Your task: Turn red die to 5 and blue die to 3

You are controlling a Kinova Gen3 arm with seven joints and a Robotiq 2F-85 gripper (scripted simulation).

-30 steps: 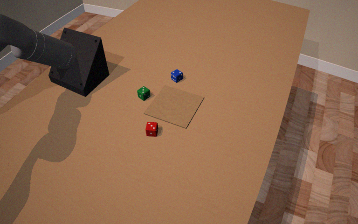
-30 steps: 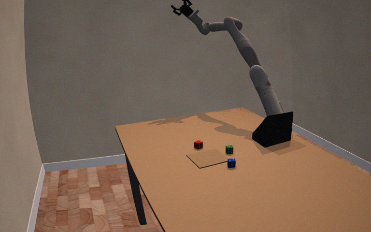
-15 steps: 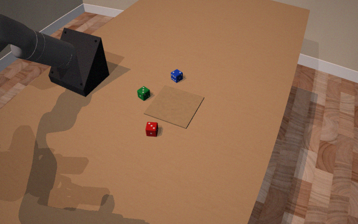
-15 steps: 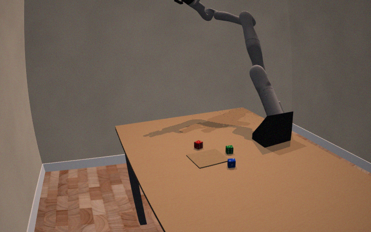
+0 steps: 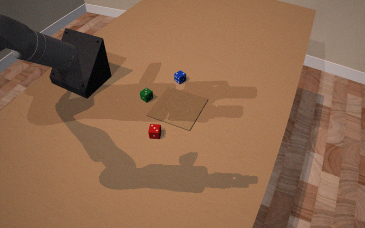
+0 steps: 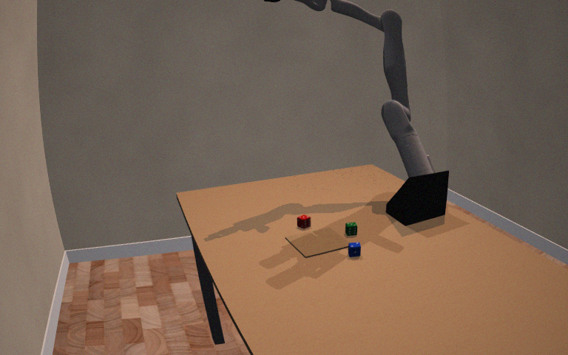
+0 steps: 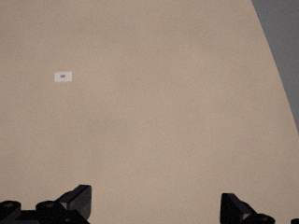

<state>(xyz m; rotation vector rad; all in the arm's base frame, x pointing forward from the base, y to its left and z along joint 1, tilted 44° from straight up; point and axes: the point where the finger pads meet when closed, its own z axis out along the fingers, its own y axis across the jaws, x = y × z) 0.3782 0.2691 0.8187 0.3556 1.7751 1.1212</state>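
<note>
The red die (image 5: 154, 131) lies on the table just off the near left corner of the thin tan mat (image 5: 177, 108). The blue die (image 5: 179, 76) lies on the table by the mat's far corner. The green die (image 5: 146, 94) lies on the table to the left of the mat. No die is on the mat, and none touches another. They also show in the exterior view as red (image 6: 303, 220), green (image 6: 350, 228), blue (image 6: 354, 248) and the mat (image 6: 316, 242). My gripper (image 7: 155, 203) is open and empty, raised high above the table and facing a beige wall.
The arm's black wedge base (image 5: 80, 63) stands at the table's back left, and the arm (image 6: 396, 83) rises from it out of the left of the view. The arm's shadows fall across the mat and table. The table's right edge (image 5: 282, 134) drops to a wooden floor.
</note>
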